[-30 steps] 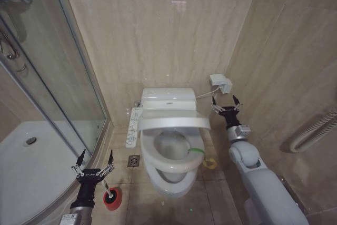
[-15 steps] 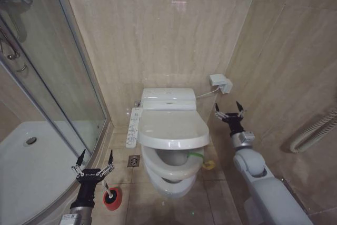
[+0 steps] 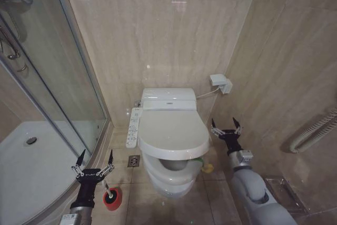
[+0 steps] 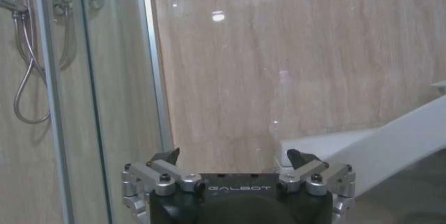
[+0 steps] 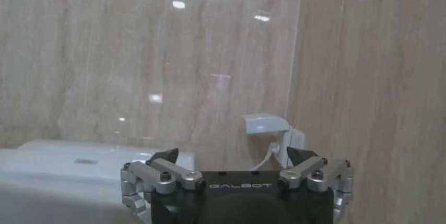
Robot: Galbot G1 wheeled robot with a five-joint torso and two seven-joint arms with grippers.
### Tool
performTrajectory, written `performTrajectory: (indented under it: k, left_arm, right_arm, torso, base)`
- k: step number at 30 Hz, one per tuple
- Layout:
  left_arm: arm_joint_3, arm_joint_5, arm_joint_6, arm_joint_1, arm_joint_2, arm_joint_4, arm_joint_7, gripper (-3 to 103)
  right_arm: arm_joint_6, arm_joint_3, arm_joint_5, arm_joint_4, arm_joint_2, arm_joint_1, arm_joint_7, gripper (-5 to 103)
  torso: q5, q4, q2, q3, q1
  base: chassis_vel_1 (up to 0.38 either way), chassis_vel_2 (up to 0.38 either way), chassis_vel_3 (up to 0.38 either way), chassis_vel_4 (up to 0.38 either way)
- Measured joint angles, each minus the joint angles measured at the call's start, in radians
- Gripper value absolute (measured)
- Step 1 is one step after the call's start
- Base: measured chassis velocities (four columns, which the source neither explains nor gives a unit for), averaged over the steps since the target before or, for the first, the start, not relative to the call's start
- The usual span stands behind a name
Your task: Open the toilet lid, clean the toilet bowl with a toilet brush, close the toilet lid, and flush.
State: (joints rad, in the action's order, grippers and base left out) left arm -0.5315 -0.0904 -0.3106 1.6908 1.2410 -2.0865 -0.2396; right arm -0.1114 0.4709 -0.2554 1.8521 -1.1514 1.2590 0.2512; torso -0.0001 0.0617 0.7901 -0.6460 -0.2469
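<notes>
My head view is evenly bright — light from overhead, soft shadows under the toilet lid [image 3: 172,135]. Glare spots dot the glossy wall tiles [image 5: 139,51] toward twelve o'clock; both my wrist views look softer, slightly hazy.

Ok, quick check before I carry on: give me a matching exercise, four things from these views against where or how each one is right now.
Things:
1. toilet lid
2. left gripper
3. right gripper
4. red brush holder

States:
A. on the floor by the shower tray, left of the toilet
B. open, empty, right of the lid, near the side wall
C. lowered most of the way over the seat, front edge not yet down
D. open, empty, just above the red holder

Pairs: 1-C, 2-D, 3-B, 4-A
</notes>
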Motion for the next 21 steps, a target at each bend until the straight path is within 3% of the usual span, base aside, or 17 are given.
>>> performTrajectory:
  k: [7, 21]
  left_arm:
    - [0.000, 0.000, 0.000, 0.000, 0.000, 0.000, 0.000, 100]
    - [0.000, 0.000, 0.000, 0.000, 0.000, 0.000, 0.000, 100]
  right_arm:
    - [0.009, 0.014, 0.010, 0.040, -0.008, 0.055, 0.013, 100]
    - [0.033, 0.078, 0.031, 0.185, -0.092, 0.216, 0.025, 100]
  torso:
    - [0.0000, 0.0002, 0.000, 0.000, 0.000]
    - [0.0000, 0.0001, 0.000, 0.000, 0.000]
  base:
    - [0.000, 0.000, 0.000, 0.000]
    - [0.000, 0.000, 0.000, 0.000]
